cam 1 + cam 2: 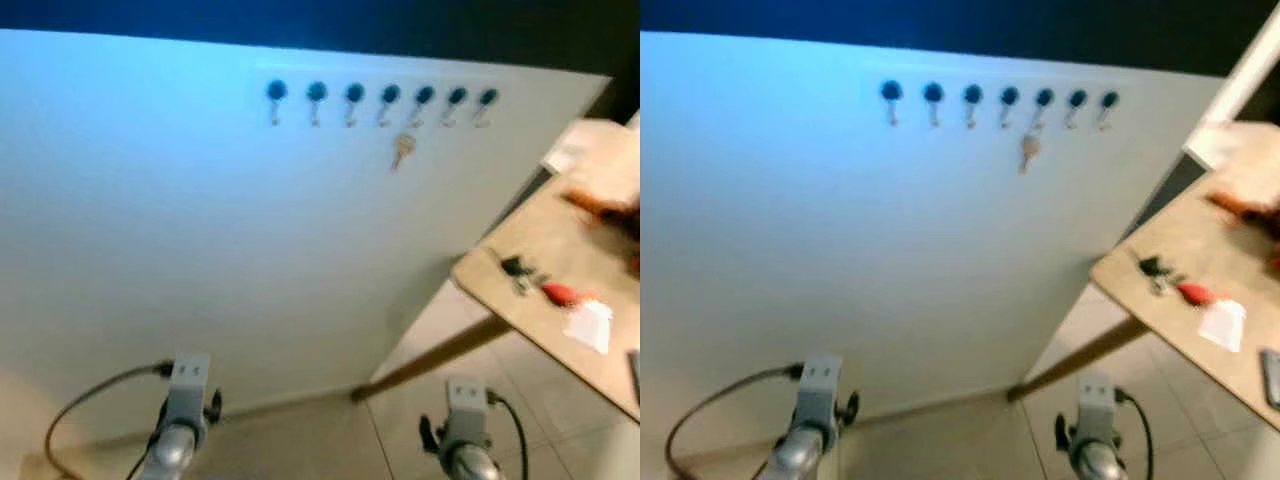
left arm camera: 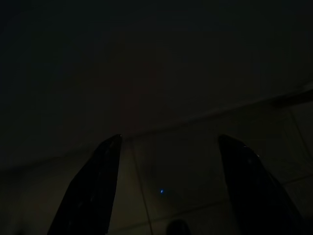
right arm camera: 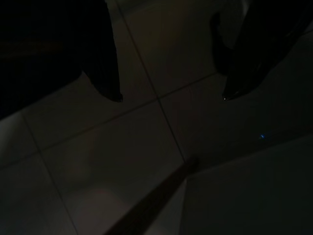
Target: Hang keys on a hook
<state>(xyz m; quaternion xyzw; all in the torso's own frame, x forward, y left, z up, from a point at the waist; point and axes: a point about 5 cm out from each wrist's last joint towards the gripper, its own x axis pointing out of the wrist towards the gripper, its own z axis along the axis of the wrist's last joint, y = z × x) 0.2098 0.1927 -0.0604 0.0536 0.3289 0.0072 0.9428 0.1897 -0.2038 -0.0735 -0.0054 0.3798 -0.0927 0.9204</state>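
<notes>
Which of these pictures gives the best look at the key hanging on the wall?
The left eye view: the key hangs a little larger there, under the row of hooks. The right eye view shows it the same, slightly smaller. The dark wrist views face floor tiles.

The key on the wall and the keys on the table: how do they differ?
The key on the wall hangs alone from a hook in the row; the keys on the table lie flat, unhung. The wall key looks brass-coloured; the table bunch looks dark, beside a red tag. Neither is in a hand.
</notes>
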